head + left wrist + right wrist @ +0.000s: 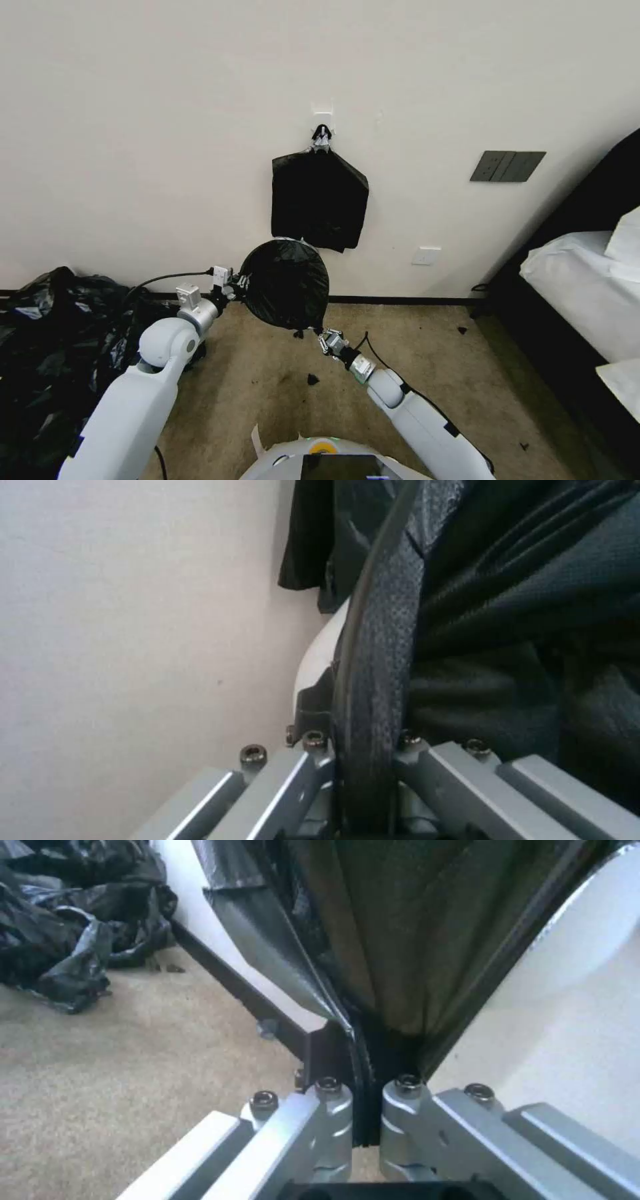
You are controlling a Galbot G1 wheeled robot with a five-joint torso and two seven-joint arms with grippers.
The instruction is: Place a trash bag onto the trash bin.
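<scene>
Two grippers work at opposite sides of the trash bin [288, 248], which is held up in front of the wall just below the black bundle [319, 199] hanging there. The left gripper [239, 285] is clamped on the bag-covered rim, and the right gripper [323, 335] pinches a fold of the trash bag [285, 283], likely to keep the film stretched. The bag already spans the bin's mouth and lines its inside; it appears to hold nothing else. The heap of bags [50, 333] lies well to the bin's left.
</scene>
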